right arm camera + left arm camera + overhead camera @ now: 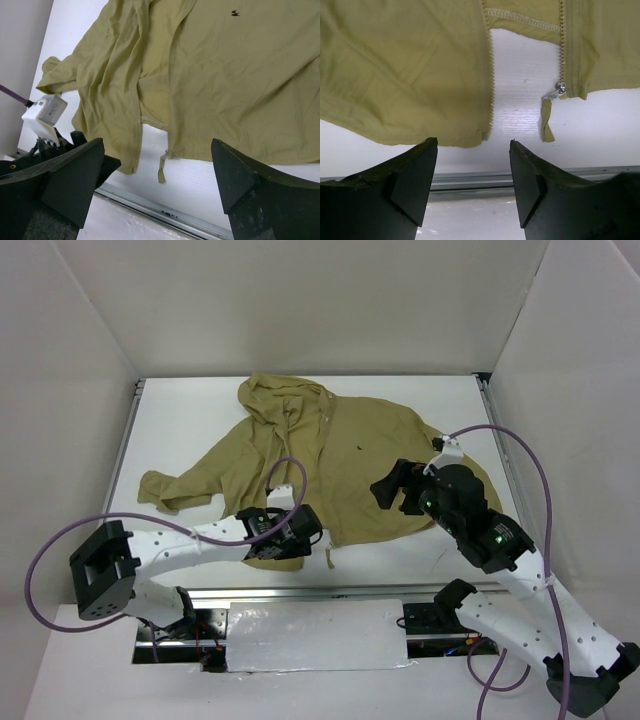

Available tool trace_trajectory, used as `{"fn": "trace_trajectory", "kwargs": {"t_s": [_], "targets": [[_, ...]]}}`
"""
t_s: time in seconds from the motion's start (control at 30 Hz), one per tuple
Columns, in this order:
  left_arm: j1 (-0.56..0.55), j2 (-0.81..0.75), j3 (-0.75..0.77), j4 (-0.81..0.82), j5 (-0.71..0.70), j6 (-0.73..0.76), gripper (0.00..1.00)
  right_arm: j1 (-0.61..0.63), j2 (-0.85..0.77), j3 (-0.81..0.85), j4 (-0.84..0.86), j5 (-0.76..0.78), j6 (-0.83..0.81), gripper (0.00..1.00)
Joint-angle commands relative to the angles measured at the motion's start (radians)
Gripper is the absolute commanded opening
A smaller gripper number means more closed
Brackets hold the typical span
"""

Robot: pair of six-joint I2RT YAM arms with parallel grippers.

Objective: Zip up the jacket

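The olive-tan jacket [360,470] lies spread on the white table [450,400], hood at the far side, front open at the bottom hem. In the left wrist view its left zipper edge [491,75] and the silver slider [560,89] with its cloth pull tab [547,122] lie a hand's width apart. My left gripper [308,528] [472,142] hovers open at the near hem just below the left panel's corner, nothing between its fingers. My right gripper [397,495] [155,145] stands open above the right panel, looking down at the pull tab [161,171].
A metal rail [300,592] runs along the table's near edge just below the hem. White walls [80,390] close in the left, right and far sides. The left arm's purple cable [285,475] loops over the jacket. A sleeve [165,490] lies bunched at the left.
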Motion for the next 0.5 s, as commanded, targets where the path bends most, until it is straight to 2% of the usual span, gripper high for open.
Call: {"fn": "trace_trajectory", "kwargs": {"t_s": [0.0, 0.33, 0.47], "targets": [[-0.002, 0.045, -0.016, 0.066, 0.054, -0.084, 0.71, 0.001, 0.005, 0.009, -0.011, 0.036, -0.03, 0.95], [-0.002, 0.17, 0.016, -0.018, 0.047, -0.137, 0.68, 0.001, -0.014, -0.028, 0.018, 0.024, -0.047, 0.95], [-0.002, 0.162, 0.003, -0.021, 0.035, -0.151, 0.66, 0.001, -0.005, -0.034, 0.019, 0.024, -0.054, 0.96]]}}
